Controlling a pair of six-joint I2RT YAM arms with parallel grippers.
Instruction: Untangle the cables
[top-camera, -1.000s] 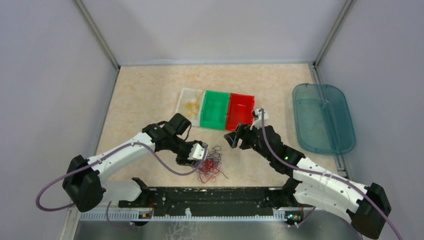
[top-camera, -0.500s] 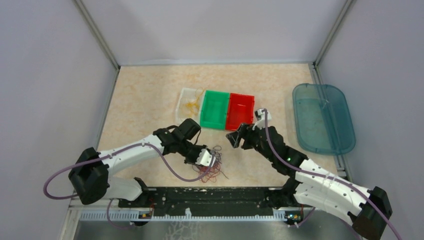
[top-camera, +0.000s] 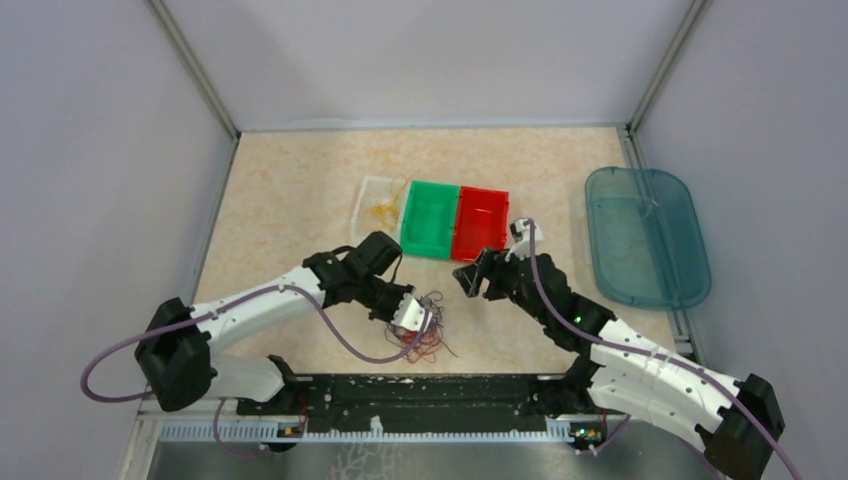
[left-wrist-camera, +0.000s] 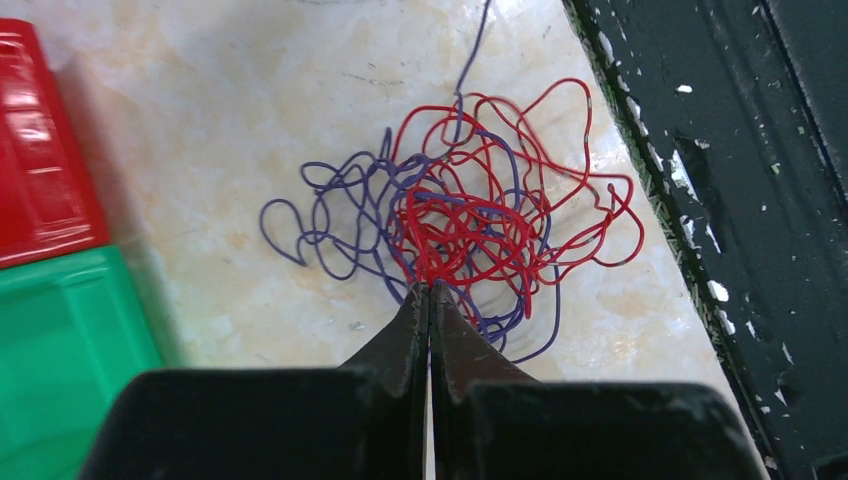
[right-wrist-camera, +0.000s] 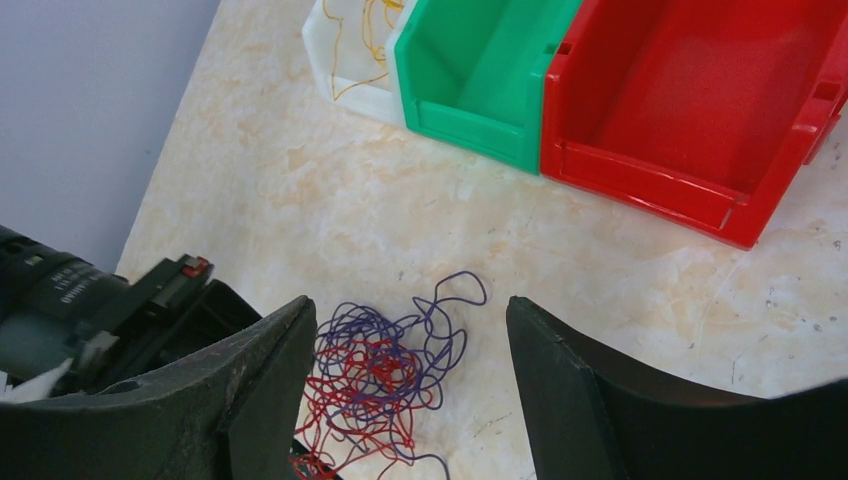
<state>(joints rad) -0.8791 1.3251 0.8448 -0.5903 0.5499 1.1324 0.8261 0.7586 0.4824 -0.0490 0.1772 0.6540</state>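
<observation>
Red-and-purple cables (top-camera: 432, 338) tangled at the near edge of the tabletop (top-camera: 290, 190).
Left gripper (top-camera: 418, 318) on tangle; right gripper (top-camera: 468, 280) apart, beside red bin (top-camera: 480, 222).

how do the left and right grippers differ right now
Left gripper has its jaws shut; right gripper has its jaws wide open. Left gripper pinches red strands of the cable tangle; right gripper holds nothing. Left gripper sits right at the tangle; right gripper is apart from it, closer to the red bin. Both have black fingers and point toward the tangle.
</observation>
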